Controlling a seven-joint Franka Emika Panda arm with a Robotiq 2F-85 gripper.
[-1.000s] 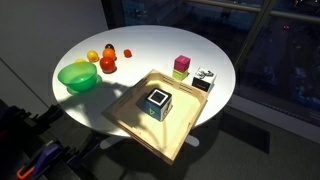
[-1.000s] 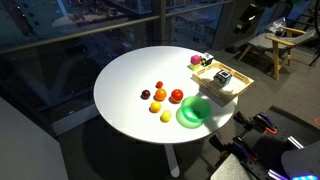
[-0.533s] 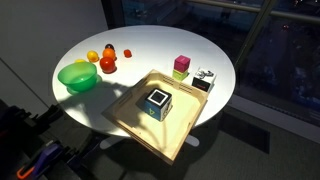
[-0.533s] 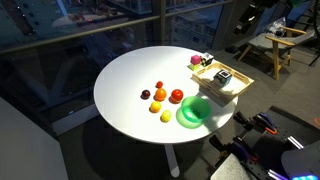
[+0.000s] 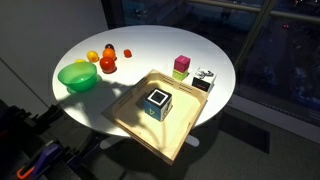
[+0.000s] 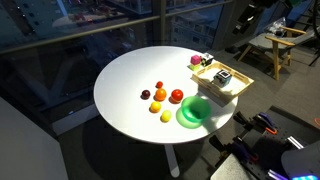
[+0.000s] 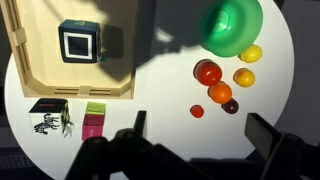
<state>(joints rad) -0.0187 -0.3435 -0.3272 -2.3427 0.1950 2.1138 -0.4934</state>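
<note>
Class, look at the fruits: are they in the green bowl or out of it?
Out. The fruits lie on the white table beside the green bowl, whose inside looks empty.

Cube [image 5: 156,102] in tray [image 5: 133,127]; bowl [image 5: 76,76] beside fruits [image 5: 106,64], on table [image 5: 160,45].

On a round white surface [image 5: 150,40], a wooden tray [image 5: 150,132] is set at the near edge, with a patterned cube [image 5: 157,102] inside. A green bowl [image 5: 77,76] is placed beside small fruits [image 5: 107,65]. A pink-and-green block [image 5: 181,66] and a black-and-white cube [image 5: 205,78] are seen just beyond the tray.
</note>
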